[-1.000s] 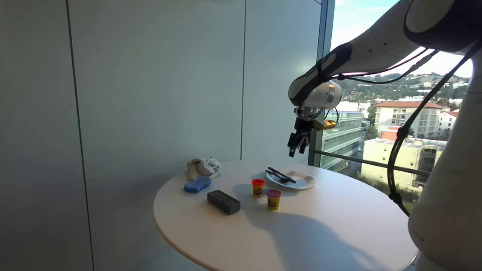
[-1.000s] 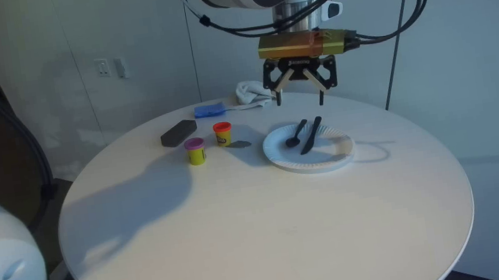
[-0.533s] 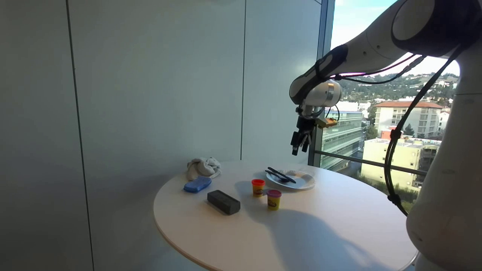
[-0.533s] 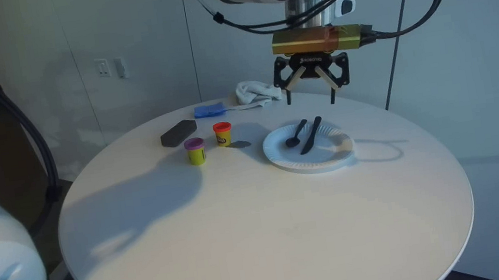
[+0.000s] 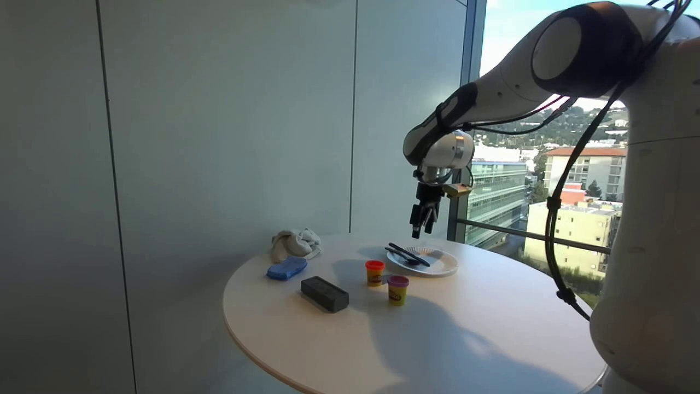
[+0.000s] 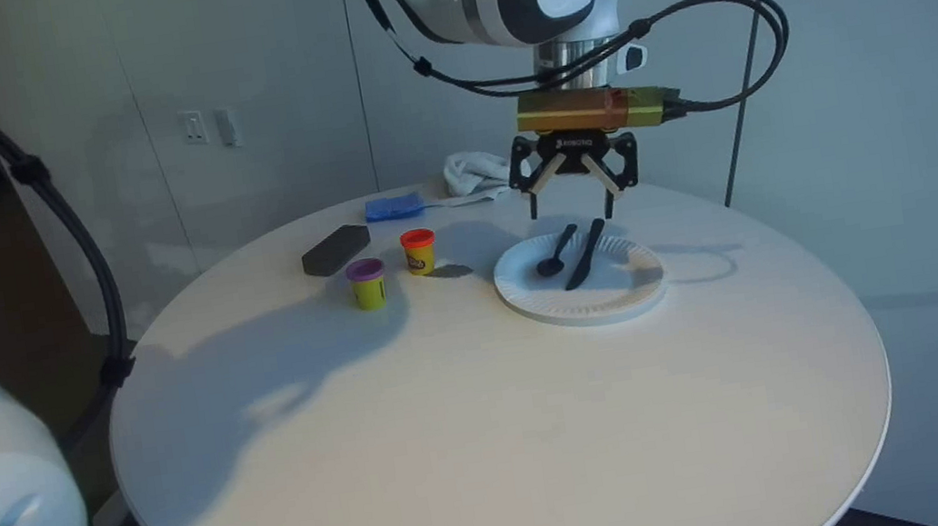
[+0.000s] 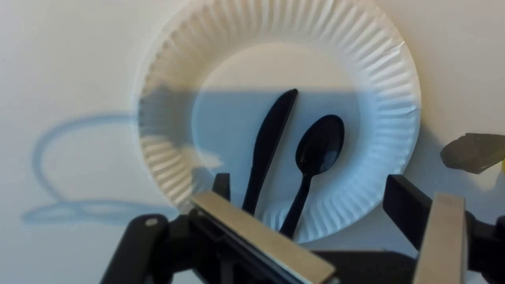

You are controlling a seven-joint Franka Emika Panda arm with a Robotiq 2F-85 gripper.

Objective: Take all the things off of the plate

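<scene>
White arm (image 5: 506, 87) bends, end effector (image 6: 573, 216) pointing down near the plate (image 7: 388, 100).

A black knife (image 7: 265, 152) and glossy black spoon (image 7: 316, 157) lay on a round white paper plate (image 7: 276, 65); the black claw (image 7: 309, 185) gaped.

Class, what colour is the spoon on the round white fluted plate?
The shiny spoon is black; it shows best in the wrist view.

Side items, all picture-left of the claw (image 6: 571, 212) in both exterior views.
Red-lid tub (image 6: 420, 254), purple-lid tub (image 6: 368, 286) upright on surface (image 6: 494, 443); dark block (image 6: 336, 251) farther from claw than both; blue item (image 5: 286, 268) just beside pale cloth (image 5: 298, 243).
</scene>
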